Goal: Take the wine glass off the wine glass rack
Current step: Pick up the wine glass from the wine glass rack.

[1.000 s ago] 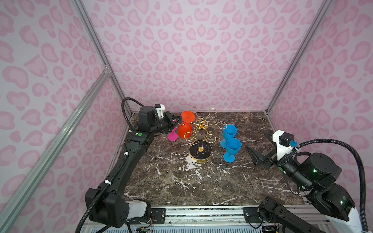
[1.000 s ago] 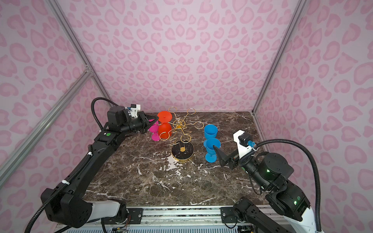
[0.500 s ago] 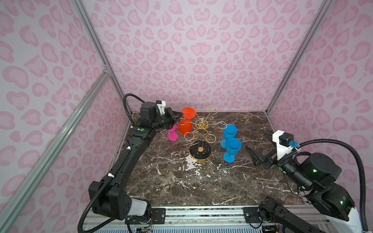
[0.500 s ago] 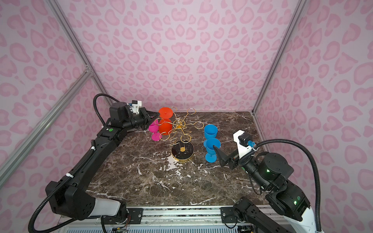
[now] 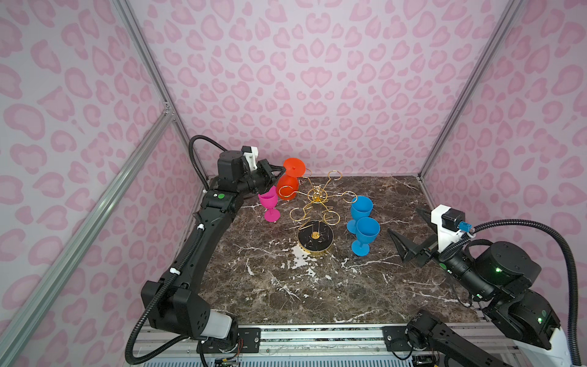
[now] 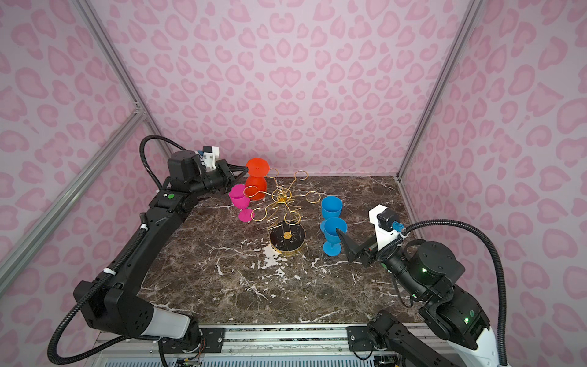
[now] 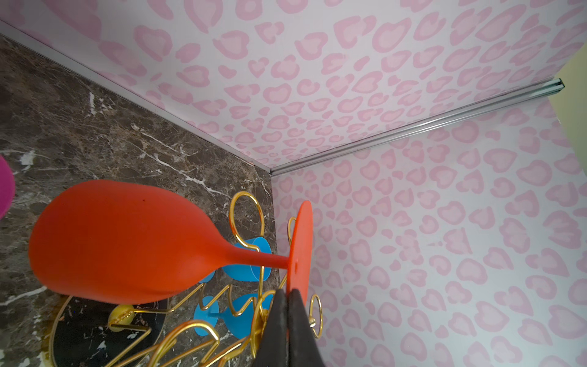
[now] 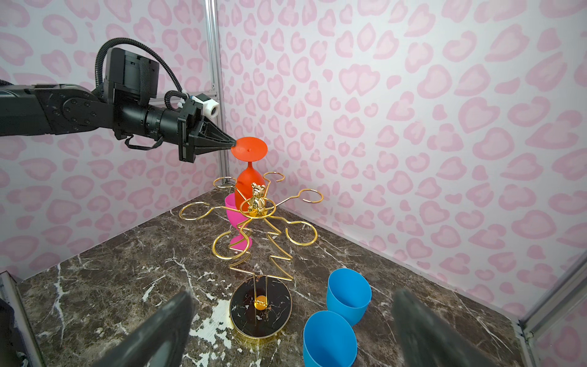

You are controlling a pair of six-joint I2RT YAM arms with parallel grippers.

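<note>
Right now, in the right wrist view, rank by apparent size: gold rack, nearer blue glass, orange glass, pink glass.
1. gold rack, largest.
2. nearer blue glass, inflated by nearness, cut off by the frame.
3. orange glass and pink glass: alike, both partly behind the rack; unranked.

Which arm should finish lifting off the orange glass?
Left. The left end effector is shut on the foot of the upside-down orange wine glass; the right end effector sits open beyond the gold wire rack.

top views: high front, downward | wrists: opposite sides, sharing rack (image 8: pixel 257 199)
</note>
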